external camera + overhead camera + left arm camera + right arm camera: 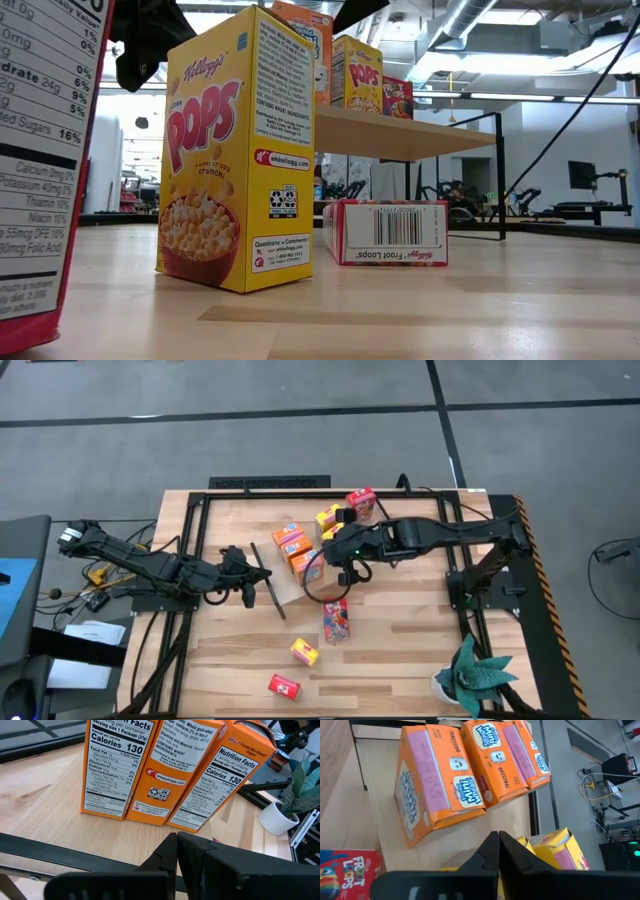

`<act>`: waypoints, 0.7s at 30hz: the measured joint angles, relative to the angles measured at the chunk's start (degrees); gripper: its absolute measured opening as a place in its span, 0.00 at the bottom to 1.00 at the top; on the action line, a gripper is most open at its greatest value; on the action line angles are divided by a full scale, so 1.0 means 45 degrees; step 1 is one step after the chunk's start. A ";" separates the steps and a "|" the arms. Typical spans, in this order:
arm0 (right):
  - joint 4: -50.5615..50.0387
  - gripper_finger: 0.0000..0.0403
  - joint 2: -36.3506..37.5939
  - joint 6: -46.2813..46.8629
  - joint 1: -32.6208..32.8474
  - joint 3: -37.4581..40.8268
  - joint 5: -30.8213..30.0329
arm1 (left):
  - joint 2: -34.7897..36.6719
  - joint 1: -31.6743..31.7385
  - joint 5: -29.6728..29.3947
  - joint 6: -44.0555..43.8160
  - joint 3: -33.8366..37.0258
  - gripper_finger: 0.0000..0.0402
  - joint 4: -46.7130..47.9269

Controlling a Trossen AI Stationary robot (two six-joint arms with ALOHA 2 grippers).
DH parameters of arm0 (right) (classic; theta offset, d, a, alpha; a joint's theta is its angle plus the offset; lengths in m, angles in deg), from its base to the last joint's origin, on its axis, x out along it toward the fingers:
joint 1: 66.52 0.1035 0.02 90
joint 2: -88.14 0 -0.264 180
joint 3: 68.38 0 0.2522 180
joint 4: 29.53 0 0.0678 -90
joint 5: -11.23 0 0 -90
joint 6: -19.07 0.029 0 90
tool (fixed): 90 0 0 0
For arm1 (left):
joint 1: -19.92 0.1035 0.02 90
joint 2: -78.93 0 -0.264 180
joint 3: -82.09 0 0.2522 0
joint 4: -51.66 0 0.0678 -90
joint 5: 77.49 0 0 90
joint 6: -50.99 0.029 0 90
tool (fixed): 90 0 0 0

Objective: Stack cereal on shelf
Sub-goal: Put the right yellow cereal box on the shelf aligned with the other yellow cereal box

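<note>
Overhead: three orange cereal boxes (297, 549) stand on the shelf (290, 592), centre frame; three more boxes lie lower centre on the table (400, 650).
Low view only: yellow Pops box (237, 150) upright, left foreground.
Left gripper (177, 851): fingers clenched together, empty, facing the orange boxes.
Right gripper (498, 851): fingers pressed together, empty, above shelf.

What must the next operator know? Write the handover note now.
Left gripper: shut, empty, by the shelf's left end.
Right gripper: shut, empty, over the shelf near the orange boxes.
On the shelf: three orange boxes, two yellow boxes, one red box.
On the table: Froot Loops box lying flat, Corn Pops box, second red box.
Done: six of nine shelved.
Left: shelve those three.
</note>
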 joint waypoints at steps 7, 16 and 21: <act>-0.0282 0.06 0.0000 0.0281 -0.0182 0.0000 -0.0023 | 0.0000 0.0000 0.0005 -0.0015 0.0000 0.00 0.0000; -0.0533 0.05 0.0015 0.0344 -0.0241 0.0000 -0.0033 | 0.0000 0.0004 0.0010 -0.0133 0.0000 0.00 0.0000; -0.0516 0.09 0.0015 0.0340 -0.0308 0.0005 -0.0117 | 0.0000 0.0002 0.0007 -0.0133 0.0000 0.00 0.0000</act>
